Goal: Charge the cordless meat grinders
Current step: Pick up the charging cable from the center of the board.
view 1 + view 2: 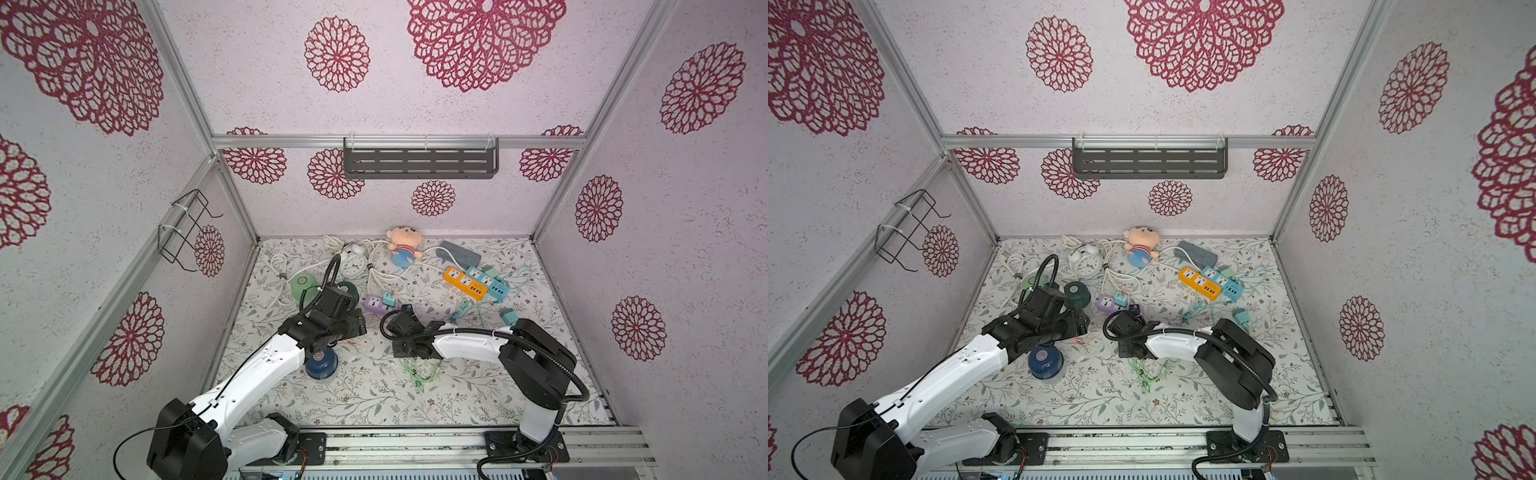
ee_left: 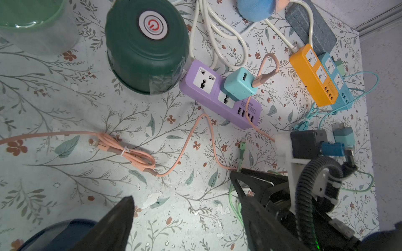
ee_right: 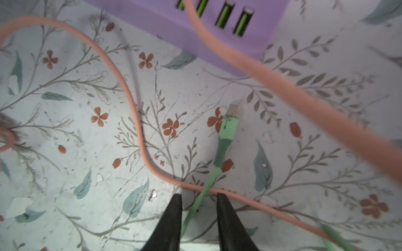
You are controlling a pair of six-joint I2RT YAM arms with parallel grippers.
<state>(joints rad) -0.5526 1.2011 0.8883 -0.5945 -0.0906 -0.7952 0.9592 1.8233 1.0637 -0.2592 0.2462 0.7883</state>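
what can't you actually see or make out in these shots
Light green grinder: left wrist view, cut off by the picture's edge.
Navy blue grinder: a top view, partly under the left arm.
Purple power strip: right wrist view, cut off and blurred; which port takes the pink cable is unclear.
Right gripper: both top views, tips hidden under its wrist camera.

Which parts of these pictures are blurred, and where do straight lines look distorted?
Right wrist view: the pink cable near the lens is blurred, the green cable's plug is sharper. Left wrist view: the dark green grinder is sharp, the light green grinder at the edge is soft. Both top views: the frame posts lean outward, a wide-angle effect.
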